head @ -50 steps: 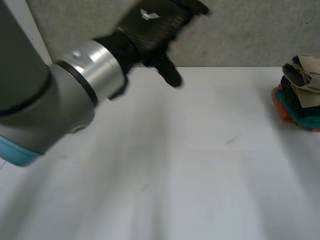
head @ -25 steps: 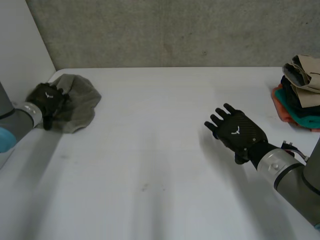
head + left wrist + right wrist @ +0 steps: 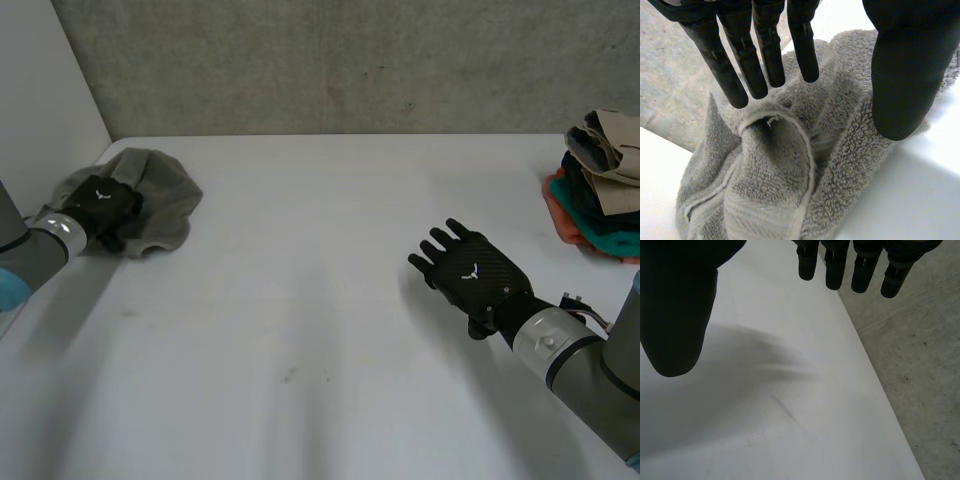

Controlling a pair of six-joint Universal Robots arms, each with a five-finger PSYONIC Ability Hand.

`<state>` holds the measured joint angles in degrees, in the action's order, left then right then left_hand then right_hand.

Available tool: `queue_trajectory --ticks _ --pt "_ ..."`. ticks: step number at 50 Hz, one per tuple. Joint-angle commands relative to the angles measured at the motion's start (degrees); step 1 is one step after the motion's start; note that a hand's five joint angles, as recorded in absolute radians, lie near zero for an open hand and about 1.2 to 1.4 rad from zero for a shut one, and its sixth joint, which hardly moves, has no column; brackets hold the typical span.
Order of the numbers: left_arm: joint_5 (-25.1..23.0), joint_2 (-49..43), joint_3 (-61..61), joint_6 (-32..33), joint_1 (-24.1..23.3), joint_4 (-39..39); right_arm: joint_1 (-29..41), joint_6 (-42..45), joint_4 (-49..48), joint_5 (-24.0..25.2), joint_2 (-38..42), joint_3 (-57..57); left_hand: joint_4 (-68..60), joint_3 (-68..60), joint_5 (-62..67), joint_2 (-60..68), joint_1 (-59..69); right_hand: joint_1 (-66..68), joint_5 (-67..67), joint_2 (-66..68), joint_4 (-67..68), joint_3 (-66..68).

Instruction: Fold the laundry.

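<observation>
A crumpled grey towel point(image 3: 165, 200) lies in the far left corner of the white table point(image 3: 300, 320). My left hand point(image 3: 100, 207) rests on the towel's near left part. In the left wrist view its fingers point(image 3: 765, 60) reach out over the bunched towel point(image 3: 775, 170), with the thumb point(image 3: 902, 75) set apart at the towel's edge and nothing pinched between them. My right hand point(image 3: 475, 275) hovers open over bare table right of the middle, palm down, its fingers point(image 3: 835, 265) and thumb point(image 3: 675, 310) spread and nothing in it.
A stack of folded clothes point(image 3: 600, 190) in beige, dark, teal and orange sits at the table's far right edge. A grey wall point(image 3: 350, 60) runs behind the table, and a white panel point(image 3: 40, 80) stands at the far left.
A second ago my left arm swept close past the camera; it now rests on the towel, fingers bending slightly. The right hand has drifted a little nearer.
</observation>
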<state>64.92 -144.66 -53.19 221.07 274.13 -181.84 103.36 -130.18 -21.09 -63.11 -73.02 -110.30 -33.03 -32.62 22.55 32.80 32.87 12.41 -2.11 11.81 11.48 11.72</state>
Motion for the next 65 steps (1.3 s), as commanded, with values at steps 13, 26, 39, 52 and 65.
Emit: queue_trajectory --ticks 13,26,39,52,65 --pt "2.0 -4.3 2.6 0.0 -2.0 -0.6 -0.6 0.0 -0.2 -0.2 0.0 0.2 -47.0 -47.4 47.4 47.2 47.1 -2.4 2.1 -1.8 -1.5 -1.7" --pt "8.8 19.9 -4.7 -7.6 -12.1 -1.5 -2.9 -2.3 -0.1 -5.4 -0.9 3.2 -47.0 -47.4 47.4 47.2 47.1 -2.4 2.1 -1.8 -1.5 -1.7" --pt "9.3 44.4 -14.4 -10.0 -23.8 -1.8 -2.3 -35.6 8.0 -7.4 2.0 17.4 -47.0 -47.4 47.4 47.2 47.1 -2.4 2.1 -1.8 -1.5 -1.7" --pt "9.7 51.0 -16.8 -10.0 -33.9 -1.9 15.4 -63.4 10.7 -8.3 19.1 37.4 -47.0 -47.4 47.4 47.2 47.1 -2.4 2.1 -1.8 -1.5 -1.7" --pt "10.9 54.0 -15.9 -11.8 -39.5 -2.1 22.9 -73.6 8.2 -9.1 31.2 45.5 -47.0 -47.4 47.4 47.2 47.1 0.3 -0.6 0.9 1.2 0.9"
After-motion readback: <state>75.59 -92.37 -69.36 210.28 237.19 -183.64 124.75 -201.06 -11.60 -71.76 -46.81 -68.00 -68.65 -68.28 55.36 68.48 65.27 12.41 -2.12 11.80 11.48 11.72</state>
